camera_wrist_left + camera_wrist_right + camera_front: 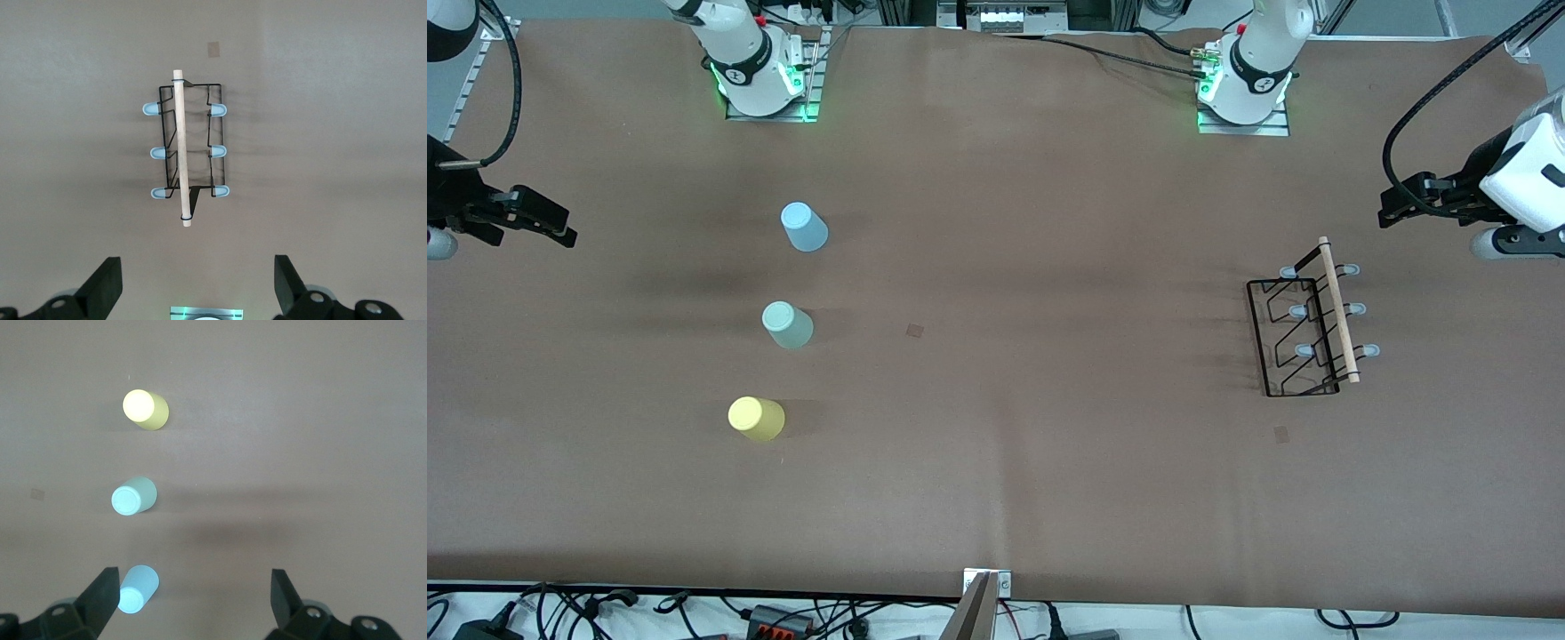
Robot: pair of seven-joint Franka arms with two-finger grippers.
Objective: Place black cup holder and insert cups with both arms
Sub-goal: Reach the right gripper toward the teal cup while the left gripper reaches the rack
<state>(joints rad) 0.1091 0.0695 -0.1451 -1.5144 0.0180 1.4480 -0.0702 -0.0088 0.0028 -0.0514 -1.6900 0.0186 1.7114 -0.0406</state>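
Note:
The black cup holder (1303, 336) stands upright on the table toward the left arm's end, its wooden rod handle (1338, 309) on top and no cup on its pegs. It also shows in the left wrist view (183, 155). Three cups stand in a row toward the right arm's end, closed ends up: light blue cup (805, 228), pale green cup (787, 324), and yellow cup (756, 419) nearest the front camera. My left gripper (1389, 206) (197, 287) is open and empty, over the table beside the holder. My right gripper (560, 224) (193, 597) is open and empty, over the table's end, apart from the cups (133, 496).
The brown table cover (1005, 400) has two small dark patches (914, 331) (1281, 434). The arm bases (765, 80) (1249, 89) stand along the table edge farthest from the front camera. Cables lie off the nearest edge.

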